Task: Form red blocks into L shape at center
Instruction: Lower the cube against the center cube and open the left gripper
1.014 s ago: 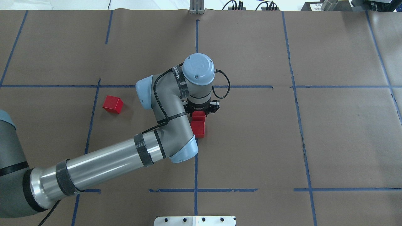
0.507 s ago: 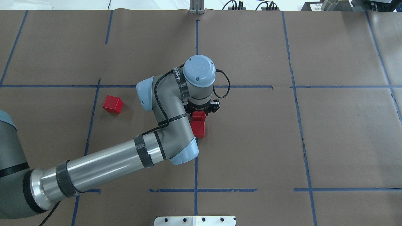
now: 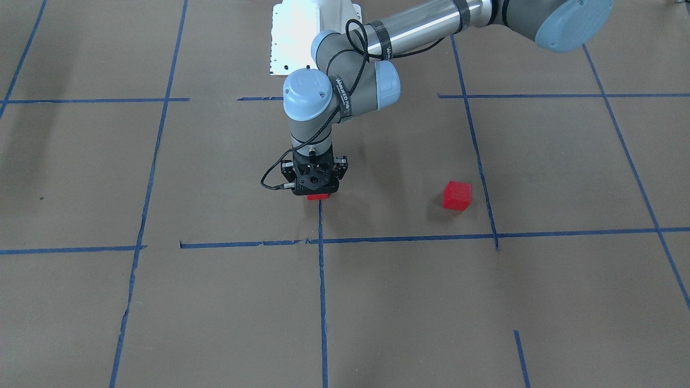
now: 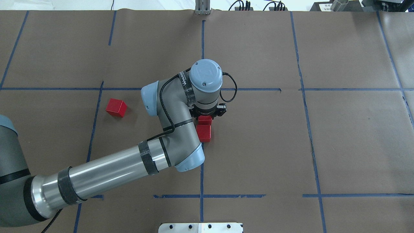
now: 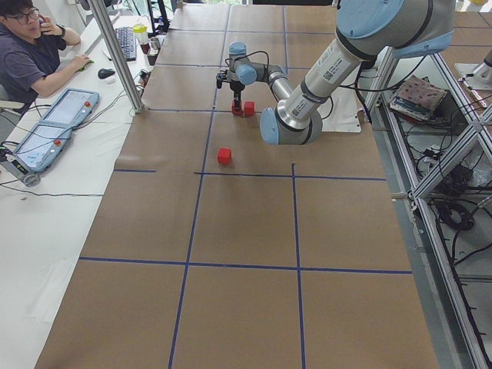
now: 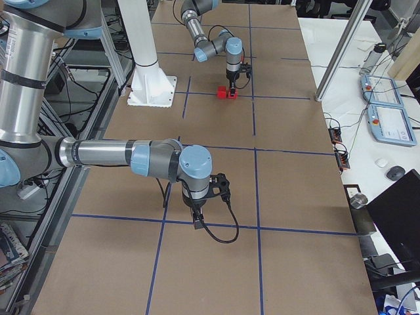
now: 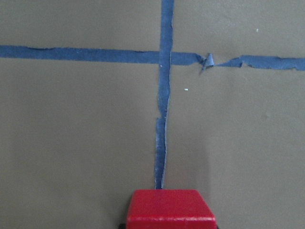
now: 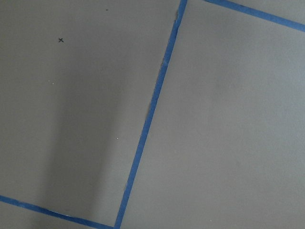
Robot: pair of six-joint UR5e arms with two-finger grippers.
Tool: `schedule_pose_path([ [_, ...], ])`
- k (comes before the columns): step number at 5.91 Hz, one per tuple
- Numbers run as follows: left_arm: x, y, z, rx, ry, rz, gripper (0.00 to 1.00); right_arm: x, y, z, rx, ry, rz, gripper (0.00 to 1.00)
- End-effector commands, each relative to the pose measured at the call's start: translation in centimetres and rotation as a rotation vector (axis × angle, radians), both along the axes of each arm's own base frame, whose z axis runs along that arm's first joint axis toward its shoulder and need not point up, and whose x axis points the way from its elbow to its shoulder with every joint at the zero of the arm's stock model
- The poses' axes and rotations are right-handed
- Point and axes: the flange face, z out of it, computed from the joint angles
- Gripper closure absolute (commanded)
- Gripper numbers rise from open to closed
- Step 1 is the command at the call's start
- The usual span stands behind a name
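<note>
Though wrist [image 4: 205,77] hides left end effector [image 3: 317,189] in some views, grip closed on a block | red block [image 7: 169,207] underneath | right end effector [image 6: 197,223]: untellable

The left arm's grey wrist joint with its round pale-blue cap [image 4: 206,75] now sits slightly lower in the overhead view than a second ago, so the cap closes a little on the black left gripper [image 4: 207,114]. The blue-capped elbow joint [image 4: 190,160] behind it drifts the same way, toward the robot's side.
</note>
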Motion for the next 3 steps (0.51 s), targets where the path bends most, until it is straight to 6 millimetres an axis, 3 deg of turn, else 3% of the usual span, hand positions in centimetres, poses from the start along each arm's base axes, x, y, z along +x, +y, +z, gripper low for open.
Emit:
schedule_pose_path([
  [1, -1.36, 0.81, 0.63, 0.014, 0.021, 0.008, 0.87, -0.01, 0.00, 0.01, 0.000, 0.001, 0.000, 0.00],
  [3, -0.94, 1.54, 0.50, 0.015, 0.023, 0.019, 0.87, -0.01, 0.03, 0.23, -0.004, 0.001, -0.001, 0.00],
])
